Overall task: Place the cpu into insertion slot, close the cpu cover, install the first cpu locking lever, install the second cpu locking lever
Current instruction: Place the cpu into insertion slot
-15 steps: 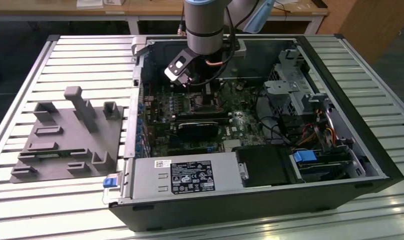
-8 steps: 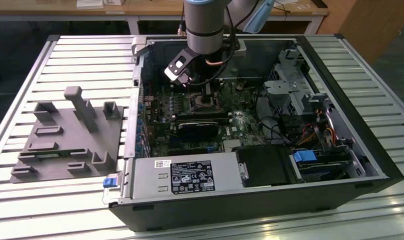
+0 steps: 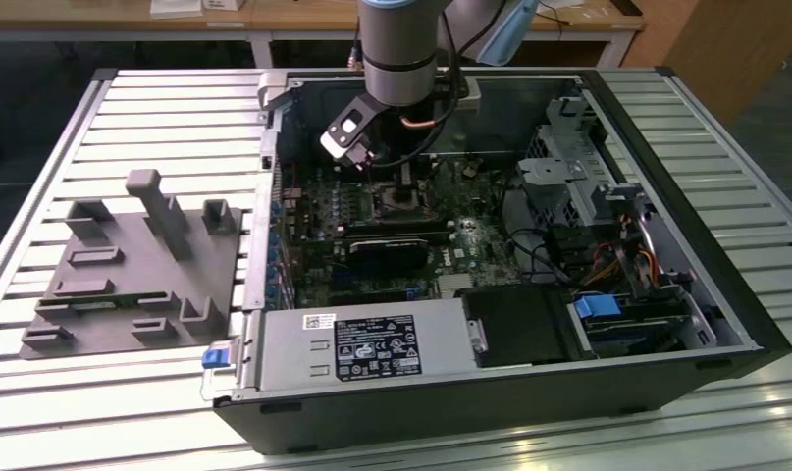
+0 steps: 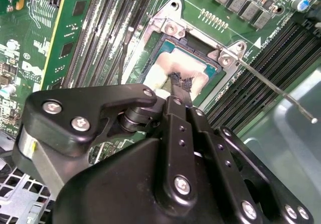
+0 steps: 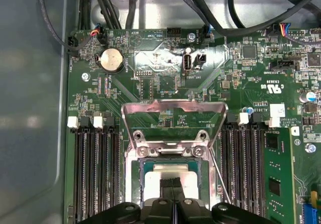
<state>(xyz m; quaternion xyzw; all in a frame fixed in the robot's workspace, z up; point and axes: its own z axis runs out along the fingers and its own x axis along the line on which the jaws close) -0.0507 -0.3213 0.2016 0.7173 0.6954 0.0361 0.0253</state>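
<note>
One black gripper, tips pressed together, seemingly touches the flat silvery cpu.

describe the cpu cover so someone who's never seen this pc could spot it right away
Inside the open computer case, find the green motherboard and the gap between its two banks of long black memory slots. The cpu cover is the thin silvery frame hinged open there, next to the cpu; unlike the solid chip, its cut-out middle shows green board through it.

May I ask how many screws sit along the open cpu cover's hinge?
2. On the cpu cover, one screw is at one hinge end, the other screw at the opposite end; the hand may hide more.
</note>
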